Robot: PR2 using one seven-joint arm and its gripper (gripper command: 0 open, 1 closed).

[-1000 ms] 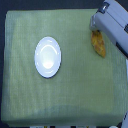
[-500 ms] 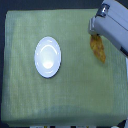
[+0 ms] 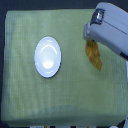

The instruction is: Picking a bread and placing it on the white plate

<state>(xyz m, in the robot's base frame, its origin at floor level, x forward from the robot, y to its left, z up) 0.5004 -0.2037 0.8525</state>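
Observation:
The white plate [image 3: 48, 57] lies on the green cloth, left of the middle in the exterior view, with nothing on it. The bread [image 3: 94, 56], a golden-brown oval, hangs from my gripper to the exterior view's right of the plate. My grey gripper [image 3: 88, 38] reaches in from the upper right and hangs right over the bread's upper end, hiding that end. Its fingers are blurred into the grey housing, but they are shut on the bread.
A green cloth [image 3: 60, 100] covers the whole table top. The bulky grey arm [image 3: 112, 30] fills the upper right corner. The table's edges run close to the frame's borders.
The arm has moved toward the exterior view's left and down, and now overlaps the bread's upper end. The bread has moved with it, and the plate has stayed in place.

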